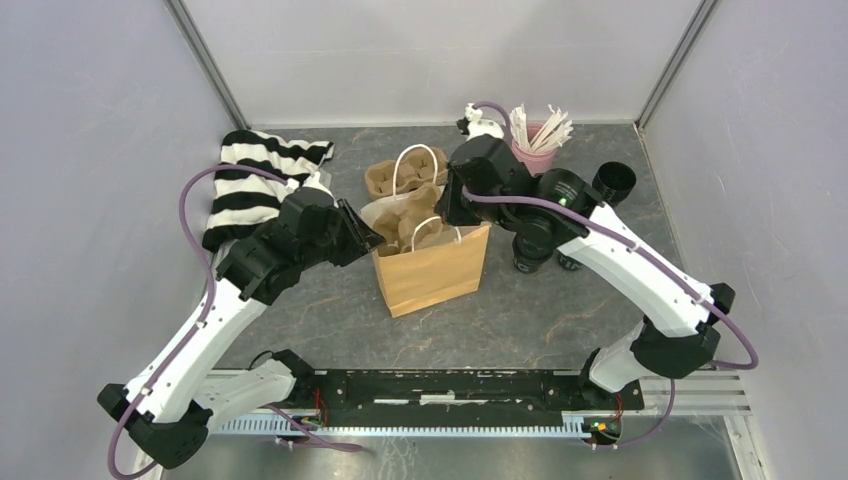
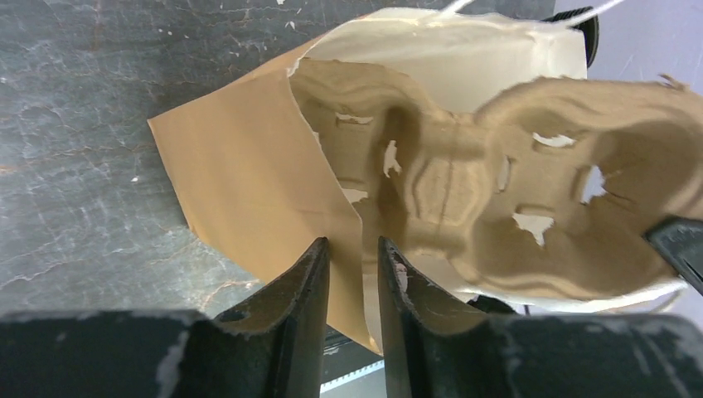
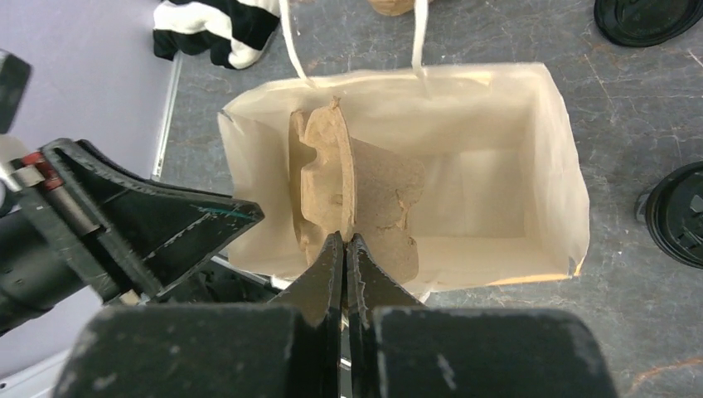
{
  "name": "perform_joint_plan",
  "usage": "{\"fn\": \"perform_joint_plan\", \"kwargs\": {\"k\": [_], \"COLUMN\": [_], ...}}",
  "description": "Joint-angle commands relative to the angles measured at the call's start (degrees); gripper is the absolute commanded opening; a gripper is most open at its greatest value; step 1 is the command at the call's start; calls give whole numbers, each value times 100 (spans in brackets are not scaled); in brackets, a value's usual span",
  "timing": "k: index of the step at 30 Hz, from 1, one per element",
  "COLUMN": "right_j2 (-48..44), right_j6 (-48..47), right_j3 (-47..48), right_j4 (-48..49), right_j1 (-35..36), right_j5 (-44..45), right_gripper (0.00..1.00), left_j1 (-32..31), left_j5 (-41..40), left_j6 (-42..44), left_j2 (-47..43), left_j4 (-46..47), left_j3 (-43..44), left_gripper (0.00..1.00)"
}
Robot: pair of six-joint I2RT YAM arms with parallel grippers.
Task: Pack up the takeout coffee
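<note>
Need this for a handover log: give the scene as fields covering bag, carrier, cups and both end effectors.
bag: brown paper bag with white handles, upright, open
carrier: brown pulp two-hole tray, on edge inside the open bag
right end effector: shut on the tray's edge
left end effector: jaws slightly apart, bag's wall edge between them
coffee: small black lidded cup and second black lidded cup, both on the table right of bag, unpacked
spare: second pulp tray behind bag
</note>
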Motion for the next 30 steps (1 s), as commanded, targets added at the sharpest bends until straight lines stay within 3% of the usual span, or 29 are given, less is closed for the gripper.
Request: {"fn": "perform_joint_plan", "kwargs": {"k": [1,5,8,10,17,24,30], "right_j2": [83,-243,-265,-112,30,411,314], "right_j6": [-107,-1071,-1139,-1105,-947,-735,-420], "right_j3": [237,-82,-448,-374,-680,-702,-1424], "right_j4": [77,300,471,422,932,1086,1493], "right_j1": [72,-35,-331,-368,-367,-309,-234], "right_j5": [350,124,-439,-547,-565,-602,-321], "right_gripper": [0,0,0,0,0,0,0], "left_j1": [2,2,2,6,3,4,3], "left_j5": [-163,-356,-309,-270,-56,-46,-23], "left_j6": [631,720,983,1191,1569,1951,2131], "left_j2": [-272,-293,-211,-144,-16,74,15], "left_j4": [-141,-333,-347,-359,-422,-489,-410], "left_j3": [223,250,414,486,430,326,208], "left_gripper": [36,43,51,52,42,38,34]}}
